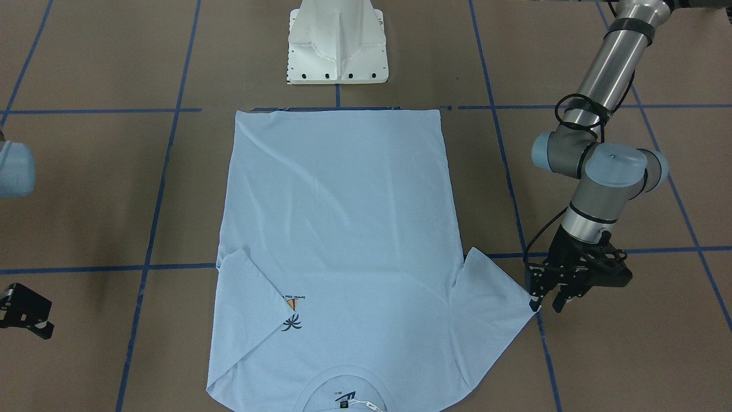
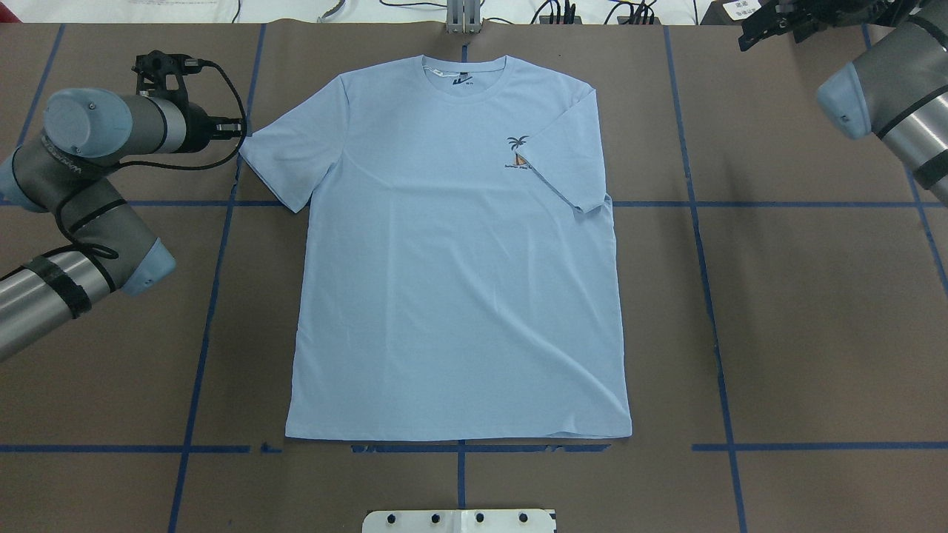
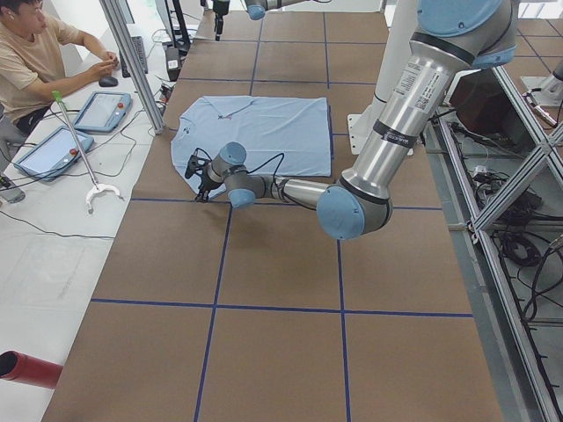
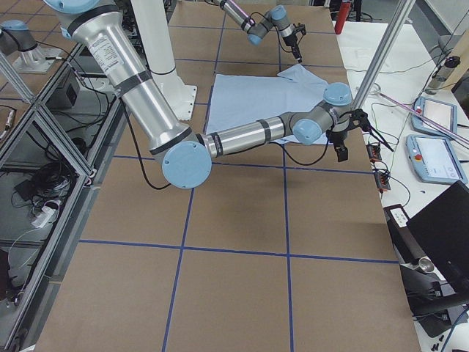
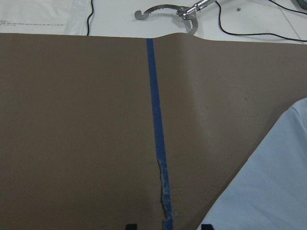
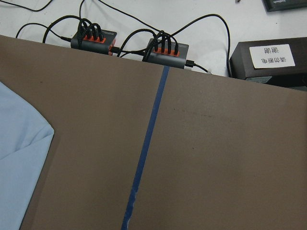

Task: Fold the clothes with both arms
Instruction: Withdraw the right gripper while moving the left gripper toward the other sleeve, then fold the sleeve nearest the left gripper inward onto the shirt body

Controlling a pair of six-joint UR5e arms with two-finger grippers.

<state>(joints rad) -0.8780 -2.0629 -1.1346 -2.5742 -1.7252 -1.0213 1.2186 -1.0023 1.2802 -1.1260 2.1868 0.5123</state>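
The light blue T-shirt [image 2: 459, 281] lies flat and face up on the brown table, with its collar at the far edge. One sleeve [image 2: 566, 166] is folded in over the chest and half covers the palm print [image 2: 518, 148]. The other sleeve [image 2: 285, 159] lies spread out. My left gripper [image 1: 547, 302] hangs low at that spread sleeve's tip, open, with only table and blue tape between its fingertips [image 5: 206, 226] in the left wrist view. My right gripper [image 2: 770, 22] stays off the shirt beyond its folded side. I cannot tell whether it is open or shut.
The white pedestal base [image 1: 337, 46] stands at the shirt's hem side. Blue tape lines [image 2: 711, 296] cross the table. Beyond the far edge are power strips with cables [image 6: 168, 48], a metal grabber tool [image 5: 168, 9], tablets [image 3: 101, 110] and a seated person [image 3: 35, 53].
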